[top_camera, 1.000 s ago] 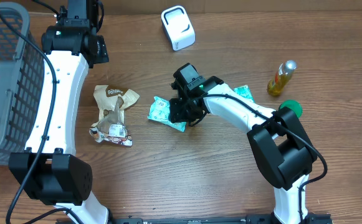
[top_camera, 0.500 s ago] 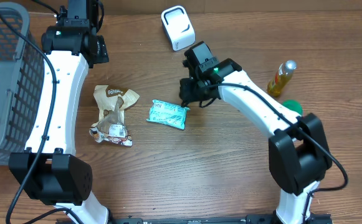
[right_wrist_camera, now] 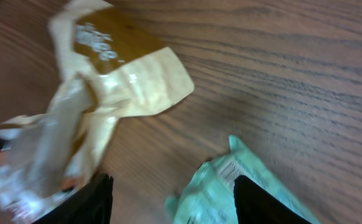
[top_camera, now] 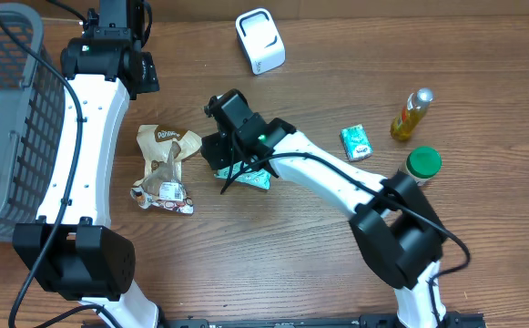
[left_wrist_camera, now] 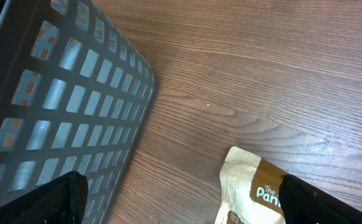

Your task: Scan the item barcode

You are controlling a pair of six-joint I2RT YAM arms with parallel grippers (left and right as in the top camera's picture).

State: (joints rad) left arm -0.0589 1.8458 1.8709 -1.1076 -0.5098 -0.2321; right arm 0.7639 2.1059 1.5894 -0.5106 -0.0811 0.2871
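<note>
Teal crinkled foil packet [right_wrist_camera: 221, 171] lay between the right gripper's [right_wrist_camera: 174, 196] spread jaws, seemingly awaiting pickup; left gripper [left_wrist_camera: 187, 202] gaped wide.

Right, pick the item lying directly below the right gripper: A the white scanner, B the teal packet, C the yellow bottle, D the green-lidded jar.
B: the right wrist view shows the teal packet right under the open right gripper, beside the crumpled tan bag.
</note>
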